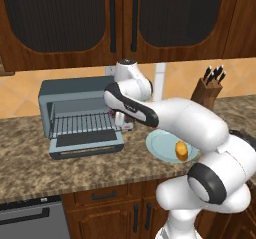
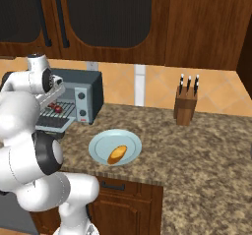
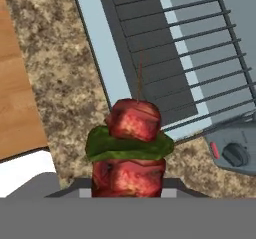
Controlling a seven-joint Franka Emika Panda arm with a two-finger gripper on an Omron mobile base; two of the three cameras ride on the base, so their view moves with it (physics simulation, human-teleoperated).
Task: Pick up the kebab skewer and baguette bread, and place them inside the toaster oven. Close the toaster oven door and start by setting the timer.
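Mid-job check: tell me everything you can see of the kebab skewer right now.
The kebab skewer is a thin brown stick threaded with two dark red meat chunks and a green piece between them; its bare tip points toward the wire rack. The gripper is shut on its lower chunk, holding it above the open toaster oven door. In the right base view it shows as red chunks at the oven mouth.

Speckled brown stone look on the counter [image 1: 30,153], matt and grainy; dark glossy wood on the upper cabinets [image 1: 120,23]; smooth matt grey-blue metal on the toaster oven [image 1: 65,90], thin metal wires on its rack [image 3: 200,58]; glazed pale blue ceramic on the plate [image 2: 101,143]; golden, slightly shiny crust on the baguette bread [image 2: 117,154]; moist red meat and soft green leaf on the kebab skewer [image 3: 131,148]; plain brown wood on the knife block [image 2: 185,108]
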